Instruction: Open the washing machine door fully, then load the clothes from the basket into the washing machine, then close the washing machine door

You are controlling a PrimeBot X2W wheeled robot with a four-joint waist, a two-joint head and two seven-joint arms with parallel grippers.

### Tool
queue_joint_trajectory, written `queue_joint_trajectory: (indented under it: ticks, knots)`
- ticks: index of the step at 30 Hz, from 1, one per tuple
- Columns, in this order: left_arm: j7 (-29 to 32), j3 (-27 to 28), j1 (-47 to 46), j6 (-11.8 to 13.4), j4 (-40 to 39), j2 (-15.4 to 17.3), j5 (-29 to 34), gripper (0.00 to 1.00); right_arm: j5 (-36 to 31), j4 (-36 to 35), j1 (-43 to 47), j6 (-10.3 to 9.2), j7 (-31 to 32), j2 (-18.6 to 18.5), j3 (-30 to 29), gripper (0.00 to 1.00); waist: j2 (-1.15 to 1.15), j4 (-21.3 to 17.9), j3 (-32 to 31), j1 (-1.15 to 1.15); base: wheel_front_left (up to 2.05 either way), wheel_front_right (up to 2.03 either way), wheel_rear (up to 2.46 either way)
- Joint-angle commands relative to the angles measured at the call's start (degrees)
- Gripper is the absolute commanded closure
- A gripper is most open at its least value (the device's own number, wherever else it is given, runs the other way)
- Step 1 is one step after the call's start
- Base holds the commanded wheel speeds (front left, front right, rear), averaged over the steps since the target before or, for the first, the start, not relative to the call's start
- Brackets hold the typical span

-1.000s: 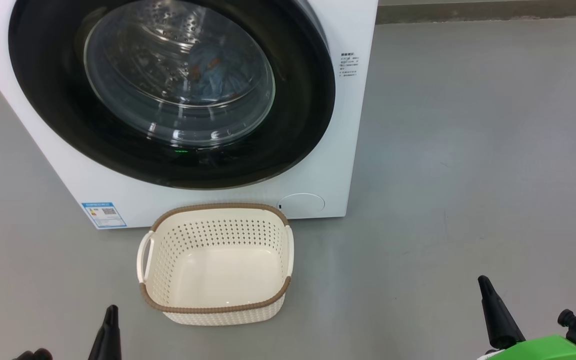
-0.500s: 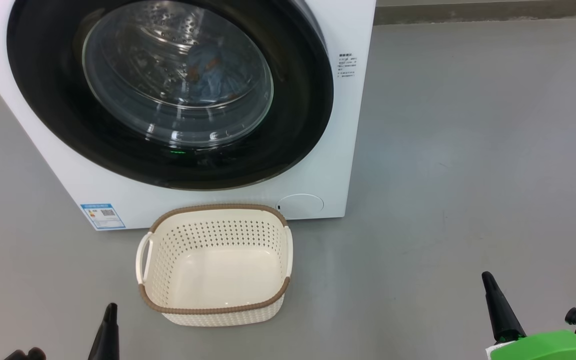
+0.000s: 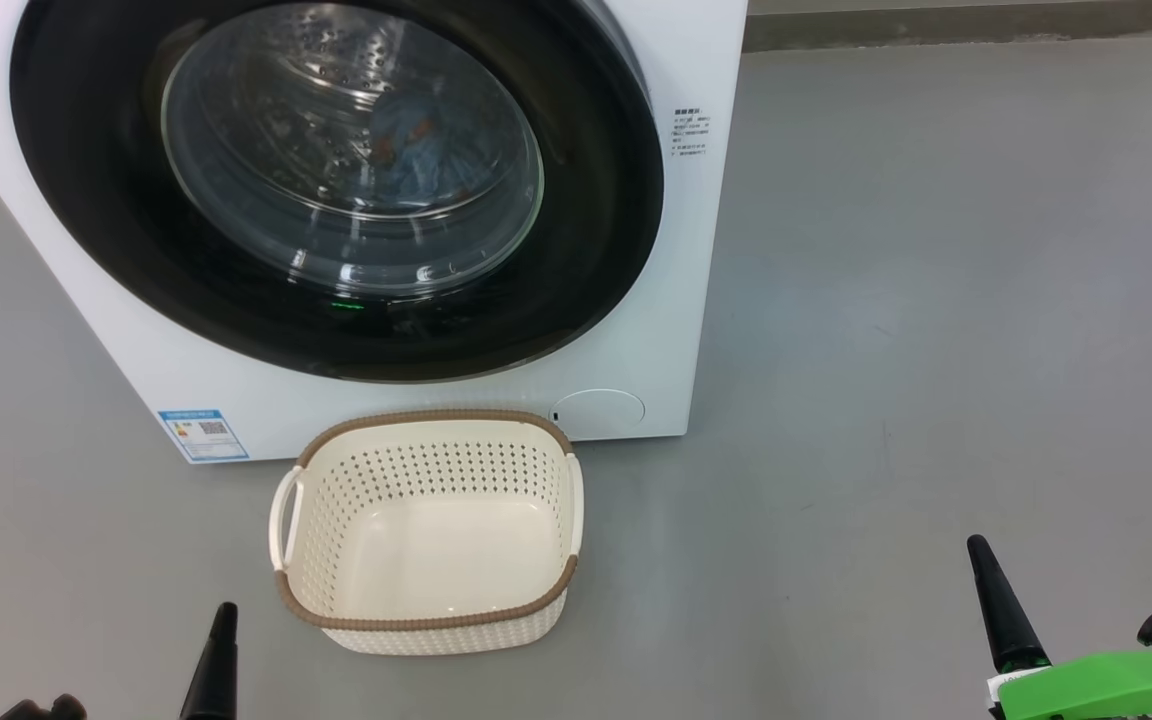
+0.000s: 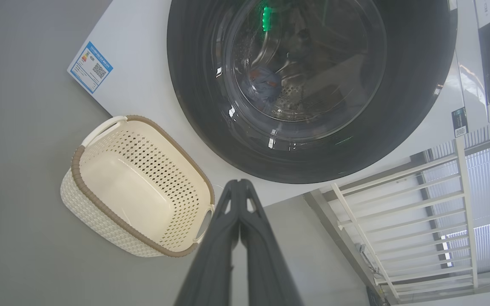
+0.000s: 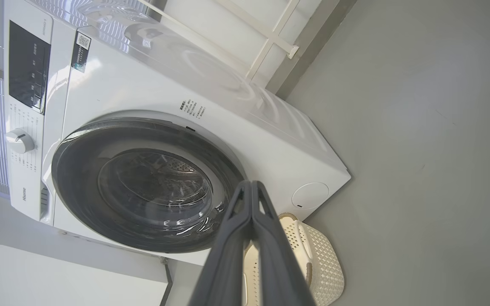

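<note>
The washing machine (image 3: 636,330) stands at the top of the head view with its round black door (image 3: 116,230) shut against its front. Through the door's glass I see the clothes (image 3: 416,150) as a bluish heap with orange spots inside the drum, also the clothes (image 4: 266,85) in the left wrist view. The cream basket (image 3: 431,615) sits on the floor before the machine, with nothing inside. My left gripper (image 3: 224,612) is shut at the lower left, short of the basket. My right gripper (image 3: 978,546) is shut at the lower right, well apart from both.
Grey floor (image 3: 936,300) stretches wide to the right of the machine. A white railing (image 4: 398,221) and a window stand beyond the machine in the left wrist view. The control panel with a knob (image 5: 19,141) shows in the right wrist view.
The right gripper's tip has risen a little in the head view. The whole picture has shifted slightly left, so the camera moved; machine and basket stay put.
</note>
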Motion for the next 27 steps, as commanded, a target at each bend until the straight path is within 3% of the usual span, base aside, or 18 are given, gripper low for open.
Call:
queue_joint_trajectory:
  ticks: [1,27]
  knots:
    - [0.7,1.6,-3.1,-0.1,-0.7,1.3,-2.8,1.0,2.6,-1.1,-2.6,-0.21,0.6,-0.2,0.3,1.0,0.0,0.0,0.0,0.0,0.0,0.0,0.0]
    - [5.1,2.9,-5.9,-0.1,1.4,1.3,-19.7,1.0,18.4,0.1,-4.5,-0.28,5.1,0.4,-1.3,1.0,0.0,-0.5,-0.2,0.0,0.0,0.0,0.0]
